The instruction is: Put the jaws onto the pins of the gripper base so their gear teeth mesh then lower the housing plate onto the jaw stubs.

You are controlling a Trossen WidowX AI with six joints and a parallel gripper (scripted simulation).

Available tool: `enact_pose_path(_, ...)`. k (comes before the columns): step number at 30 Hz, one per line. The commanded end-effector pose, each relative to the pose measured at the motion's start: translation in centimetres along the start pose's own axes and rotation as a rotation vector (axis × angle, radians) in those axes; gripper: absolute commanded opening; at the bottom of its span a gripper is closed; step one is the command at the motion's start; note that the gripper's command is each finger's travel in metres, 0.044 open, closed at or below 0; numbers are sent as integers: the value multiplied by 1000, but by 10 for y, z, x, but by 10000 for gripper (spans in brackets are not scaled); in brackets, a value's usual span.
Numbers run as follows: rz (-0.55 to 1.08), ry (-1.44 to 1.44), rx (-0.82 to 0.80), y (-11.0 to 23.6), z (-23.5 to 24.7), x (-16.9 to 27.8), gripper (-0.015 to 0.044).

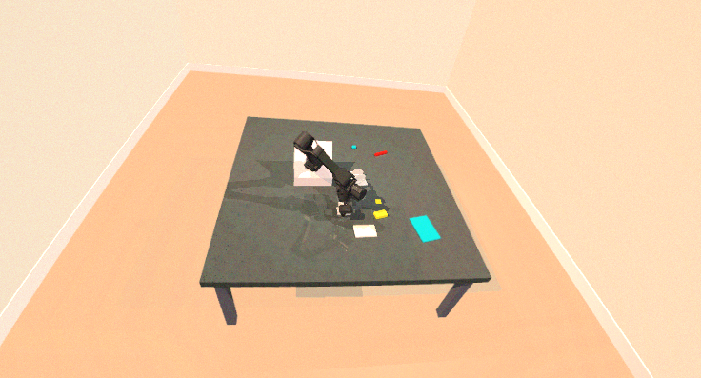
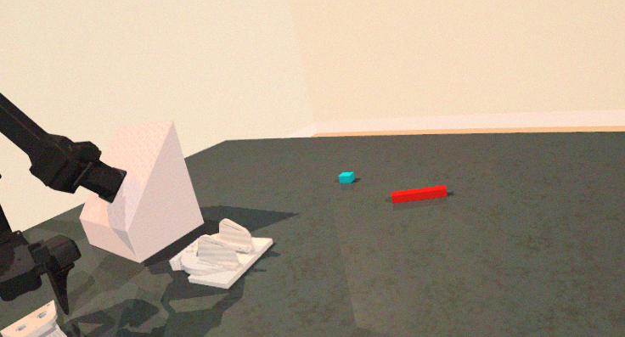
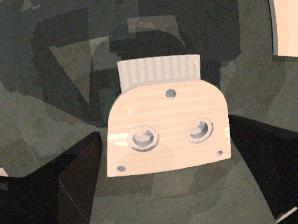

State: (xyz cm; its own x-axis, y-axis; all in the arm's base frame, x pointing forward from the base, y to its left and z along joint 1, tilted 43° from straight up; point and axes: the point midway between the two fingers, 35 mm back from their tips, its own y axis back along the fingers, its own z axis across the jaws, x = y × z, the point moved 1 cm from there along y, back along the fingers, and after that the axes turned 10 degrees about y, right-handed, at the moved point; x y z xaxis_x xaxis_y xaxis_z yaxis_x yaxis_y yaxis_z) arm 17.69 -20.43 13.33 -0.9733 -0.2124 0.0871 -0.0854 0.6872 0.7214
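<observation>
The pale housing plate point(image 3: 169, 112) point(image 2: 26, 325) has a rounded edge, two large round sockets and smaller holes; a ridged light part shows at its far edge in the wrist view. My gripper point(image 3: 166, 129) is open and empty, with one finger on each side of the plate, close to its side edges. The white gripper base point(image 2: 250, 266) point(image 1: 359, 176) lies apart from it, near the large block. Two upright jaws, a rear one point(image 2: 234, 236) and a front one point(image 2: 215, 250), stand on the base. Their gear teeth and pins cannot be made out.
A large white wedge-shaped block point(image 2: 168, 204) point(image 1: 313, 179) stands behind the base. A white rectangle point(image 1: 365, 230), a cyan rectangle point(image 1: 425, 228), a yellow block point(image 1: 380, 214) and a smaller one point(image 1: 378, 201) lie right of the gripper. A red bar point(image 1: 380, 153) point(image 2: 419, 194) and a cyan block point(image 1: 353, 147) point(image 2: 346, 177) lie farther back.
</observation>
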Motion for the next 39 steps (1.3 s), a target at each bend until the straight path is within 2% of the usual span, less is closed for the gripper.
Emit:
enact_pose_path(1,-3,4,-2,0,0,-1,440)
enact_pose_path(13,-3,4,-2,-1,0,-1,440)
enact_pose_path(26,0,0,0,0,0,0,353)
enact_pose_path(39,-1,0,-2,7,0,-1,351)
